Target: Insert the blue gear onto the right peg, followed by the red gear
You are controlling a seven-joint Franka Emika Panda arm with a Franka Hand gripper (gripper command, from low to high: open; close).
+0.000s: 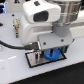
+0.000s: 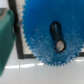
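The blue gear (image 2: pixel 47 22) fills most of the wrist view and lies flat on the grey, black-bordered plate (image 2: pixel 21 47). A dark pin, the right peg (image 2: pixel 56 35), shows through its hub. In the exterior view the blue gear (image 1: pixel 53 54) sits at the plate's (image 1: pixel 34 62) right end, under the arm's hand. My gripper (image 1: pixel 46 50) hangs just above it. One teal finger (image 2: pixel 6 42) stands at the picture's edge, apart from the gear's teeth, so the gripper is open and holds nothing. The red gear is out of view.
The plate rests on a white table (image 1: pixel 15 70). The arm's white body (image 1: pixel 40 22) fills the upper part of the exterior view, and a dark cable (image 1: pixel 10 46) runs across the table on the exterior view's left.
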